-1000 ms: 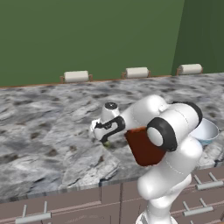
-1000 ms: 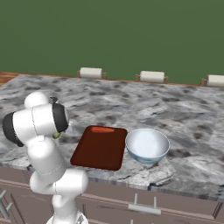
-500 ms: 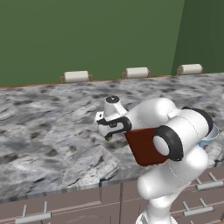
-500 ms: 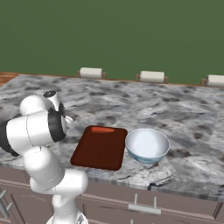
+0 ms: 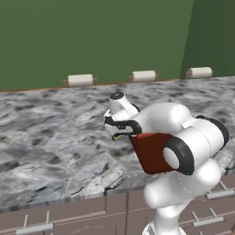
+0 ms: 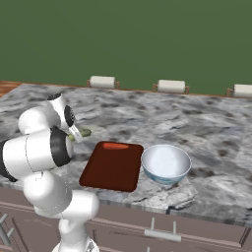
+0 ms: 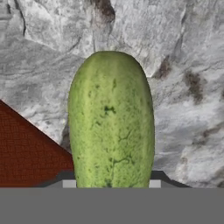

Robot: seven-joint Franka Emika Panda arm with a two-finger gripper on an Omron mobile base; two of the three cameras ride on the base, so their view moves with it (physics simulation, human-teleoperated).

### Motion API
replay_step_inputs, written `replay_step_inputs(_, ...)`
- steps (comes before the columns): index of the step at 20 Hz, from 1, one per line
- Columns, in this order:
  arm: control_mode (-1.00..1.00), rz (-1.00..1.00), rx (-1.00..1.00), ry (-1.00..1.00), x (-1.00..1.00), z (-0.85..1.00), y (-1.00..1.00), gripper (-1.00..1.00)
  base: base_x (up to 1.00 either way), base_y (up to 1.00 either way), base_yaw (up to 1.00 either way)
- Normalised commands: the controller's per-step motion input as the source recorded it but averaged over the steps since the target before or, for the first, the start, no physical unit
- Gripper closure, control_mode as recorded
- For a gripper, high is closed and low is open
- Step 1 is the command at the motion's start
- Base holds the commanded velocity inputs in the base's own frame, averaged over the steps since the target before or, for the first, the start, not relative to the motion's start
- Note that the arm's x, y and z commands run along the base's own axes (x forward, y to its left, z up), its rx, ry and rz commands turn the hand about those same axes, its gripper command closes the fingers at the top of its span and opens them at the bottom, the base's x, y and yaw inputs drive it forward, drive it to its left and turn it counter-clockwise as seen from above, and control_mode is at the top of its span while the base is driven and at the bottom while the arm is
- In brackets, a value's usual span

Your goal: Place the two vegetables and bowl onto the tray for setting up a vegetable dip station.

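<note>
My gripper [image 7: 109,183] is shut on the green cucumber-like vegetable [image 7: 111,122], which sticks out between the fingertips [image 7: 154,183] above the marbled counter. From the right base camera the cucumber [image 6: 84,132] hangs just left of the tray's far left corner, at the gripper [image 6: 78,134]. The dark reddish-brown tray [image 6: 112,168] lies near the counter's front edge. A small red vegetable [image 6: 116,145] rests on its far edge. The pale bluish bowl [image 6: 166,162] stands on the counter right beside the tray. In the left base view the gripper [image 5: 117,134] sits left of the tray [image 5: 149,151].
Three pale cylindrical fittings [image 6: 102,81] [image 6: 171,86] [image 6: 242,90] line the back of the grey marbled counter [image 6: 206,128] against the green wall. The counter's front edge runs just in front of the tray, with drawers [image 6: 162,231] below.
The gripper has risen from the counter with the cucumber and shifted a little toward the tray. Tray, bowl and red vegetable have stayed put.
</note>
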Motion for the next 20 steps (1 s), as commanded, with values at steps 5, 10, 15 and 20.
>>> replay_step_inputs(5, -1.0, -0.46, 0.0, 0.09, 0.0, 0.33, -0.24, 1.0, 0.0, 0.0, 0.0)
replay_step_inputs(10, -1.0, -0.42, 0.0, 0.12, 0.0, 0.24, -0.25, 1.0, 0.0, 0.0, 0.0)
replay_step_inputs(15, -1.0, -0.33, 0.0, 0.02, 0.0, 0.0, -0.4, 1.0, 0.0, 0.0, 0.0)
replay_step_inputs(20, -1.0, -0.29, -0.01, 0.0, 0.0, -0.01, -0.43, 1.0, 0.0, 0.0, 0.0)
